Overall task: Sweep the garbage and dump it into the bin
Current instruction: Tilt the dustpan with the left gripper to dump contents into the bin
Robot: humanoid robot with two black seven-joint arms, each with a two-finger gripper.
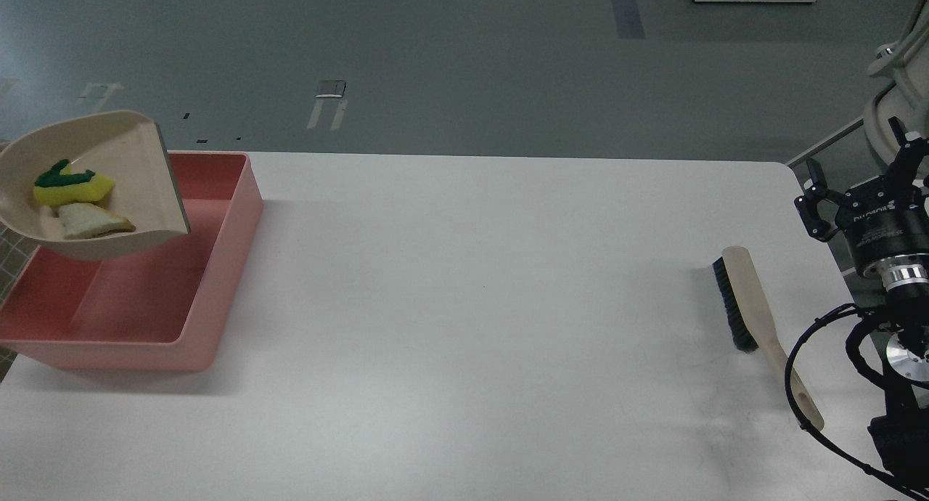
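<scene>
White counter (464, 327) carries everything. Nearest, at its right edge, lies a beige brush (755, 319) with black bristles, handle toward the viewer. Just beyond it the right gripper (860, 189) hangs over the counter's right edge, fingers spread apart and holding nothing. At far left sits the salmon-pink bin (218, 269); above its back-left part hangs the beige dustpan (123, 160), its handle cut off by the frame. Inside the pan lie the yellow sponge piece (72, 187) and off-white strip (91, 221), touching. The left gripper is out of view.
</scene>
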